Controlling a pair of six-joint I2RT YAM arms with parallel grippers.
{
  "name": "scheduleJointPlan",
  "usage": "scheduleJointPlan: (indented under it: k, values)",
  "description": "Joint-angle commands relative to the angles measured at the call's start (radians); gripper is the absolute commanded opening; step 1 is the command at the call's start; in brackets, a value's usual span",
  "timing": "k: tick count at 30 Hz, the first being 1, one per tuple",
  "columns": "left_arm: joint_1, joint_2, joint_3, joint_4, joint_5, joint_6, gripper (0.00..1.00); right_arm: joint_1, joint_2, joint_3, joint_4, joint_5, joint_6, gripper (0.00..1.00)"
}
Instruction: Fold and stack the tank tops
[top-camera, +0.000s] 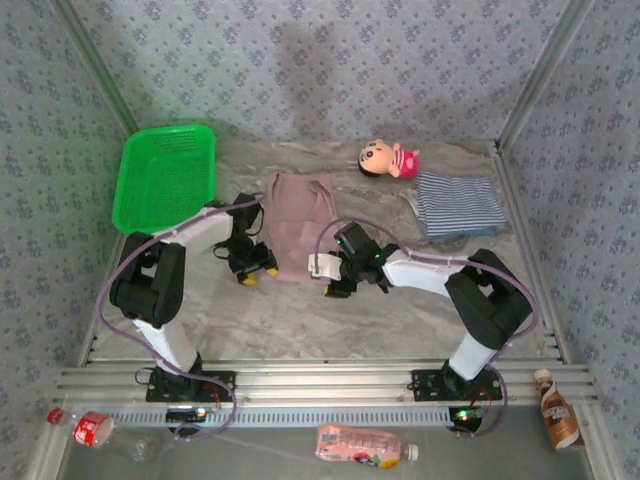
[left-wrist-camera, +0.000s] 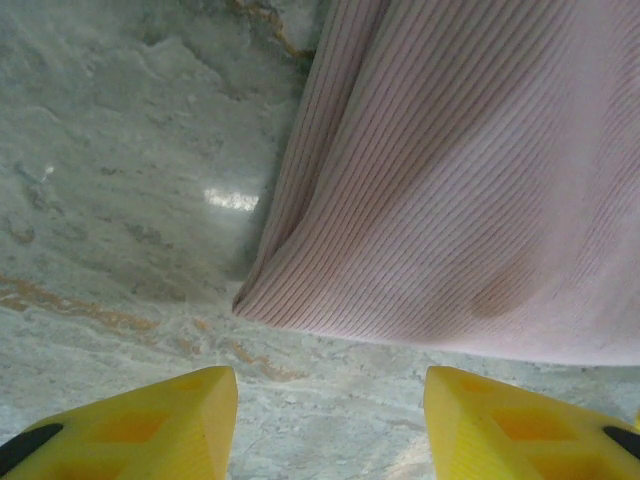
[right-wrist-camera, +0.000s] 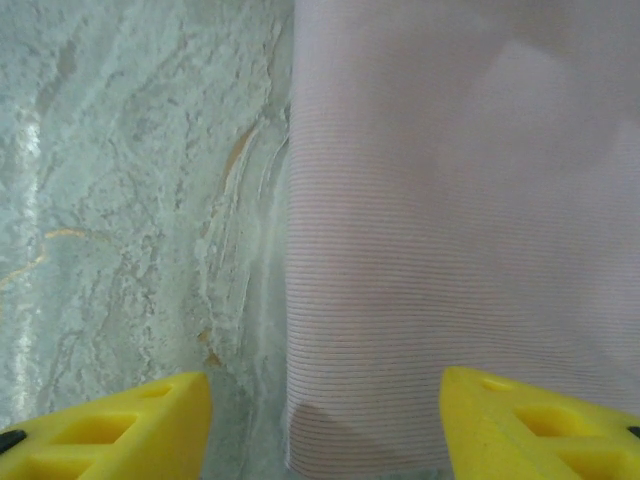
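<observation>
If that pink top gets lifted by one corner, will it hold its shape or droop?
Probably droop: the pink top lies limp and flat against the table. Its ribbed knit looks thin, so likely light and stretchy. The ribbing should give some grip, so it probably won't slip.

Table (top-camera: 300, 320): grey marbled top, some brown veining. On it:
- green basket (top-camera: 165, 175), far-left corner, mesh walls
- mauve tank top (top-camera: 297, 225), spread flat mid-table, straps to the far side, ribbed cloth, near hem lying on the marble
- plush doll (top-camera: 388, 159), lying on its side at the far edge
- striped tank top (top-camera: 457, 203), folded, on other folded cloth, far right, just beside the doll
</observation>
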Motion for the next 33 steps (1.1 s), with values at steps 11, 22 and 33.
scheduleJointPlan:
  k: [11, 22, 33]
  values:
    - [-0.004, 0.097, -0.014, 0.089, -0.022, 0.003, 0.45, 0.025, 0.157, 0.120, -0.035, 0.073, -0.053, 0.38]
    - [0.000, 0.082, 0.020, 0.005, -0.110, 0.066, 0.09, 0.067, 0.140, 0.116, -0.087, 0.082, -0.023, 0.13]
    - [0.012, -0.087, 0.002, -0.184, -0.126, 0.097, 0.00, 0.178, -0.028, 0.072, -0.241, -0.034, 0.121, 0.08]
